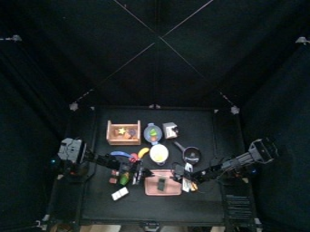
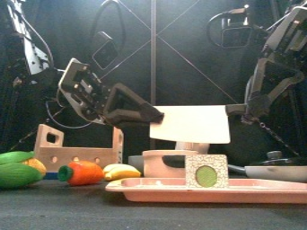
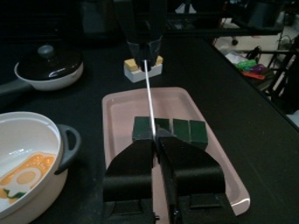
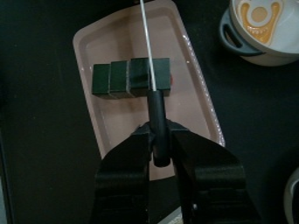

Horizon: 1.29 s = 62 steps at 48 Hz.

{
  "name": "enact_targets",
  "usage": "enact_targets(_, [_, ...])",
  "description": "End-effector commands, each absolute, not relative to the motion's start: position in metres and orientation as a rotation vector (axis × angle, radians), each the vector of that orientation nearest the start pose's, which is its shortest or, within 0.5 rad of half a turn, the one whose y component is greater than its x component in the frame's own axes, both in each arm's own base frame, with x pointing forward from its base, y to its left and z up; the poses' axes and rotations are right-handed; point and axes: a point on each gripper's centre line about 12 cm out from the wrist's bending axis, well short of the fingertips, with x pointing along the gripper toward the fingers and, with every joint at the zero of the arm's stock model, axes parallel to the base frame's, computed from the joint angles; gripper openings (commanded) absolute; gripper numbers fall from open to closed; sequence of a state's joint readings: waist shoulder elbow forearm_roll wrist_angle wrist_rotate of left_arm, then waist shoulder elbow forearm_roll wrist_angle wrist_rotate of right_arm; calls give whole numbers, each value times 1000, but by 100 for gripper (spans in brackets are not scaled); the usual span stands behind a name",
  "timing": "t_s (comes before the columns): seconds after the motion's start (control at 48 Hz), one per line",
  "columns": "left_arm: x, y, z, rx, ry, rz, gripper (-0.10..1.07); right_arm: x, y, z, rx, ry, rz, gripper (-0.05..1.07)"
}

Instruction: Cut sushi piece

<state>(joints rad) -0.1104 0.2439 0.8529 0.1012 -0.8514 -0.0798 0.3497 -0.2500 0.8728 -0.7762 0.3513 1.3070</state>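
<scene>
A dark green sushi roll (image 3: 176,129) lies across the pink tray (image 3: 216,175). In the front view the roll (image 2: 206,171) shows its green-centred end. A knife with a white blade (image 2: 189,124) and a black handle hangs level just above the roll, between both grippers. My right gripper (image 4: 155,129) is shut on the handle. The blade (image 4: 142,44) runs over the roll (image 4: 122,77) near one end. My left gripper (image 3: 158,149) is closed at the blade's tip end, and the blade edge (image 3: 147,96) runs away from it toward the right gripper.
A white pot (image 3: 30,162) and a black lidded pan (image 3: 47,70) stand beside the tray. Small white and yellow blocks (image 3: 140,63) lie beyond its far end. A wooden crate (image 2: 78,148), a toy carrot (image 2: 84,172) and a banana (image 2: 120,171) sit at the left.
</scene>
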Motion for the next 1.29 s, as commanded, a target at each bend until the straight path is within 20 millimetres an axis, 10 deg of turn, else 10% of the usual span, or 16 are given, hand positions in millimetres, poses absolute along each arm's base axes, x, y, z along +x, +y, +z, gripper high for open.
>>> enact_targets(0.0, [385,-51,110,-11,263,-172,38,294,78,176,280,815,-125,50])
enact_targets(1.271, [390,-51,119,-4,285,-159,37,300,84,180,273,806,-113,50])
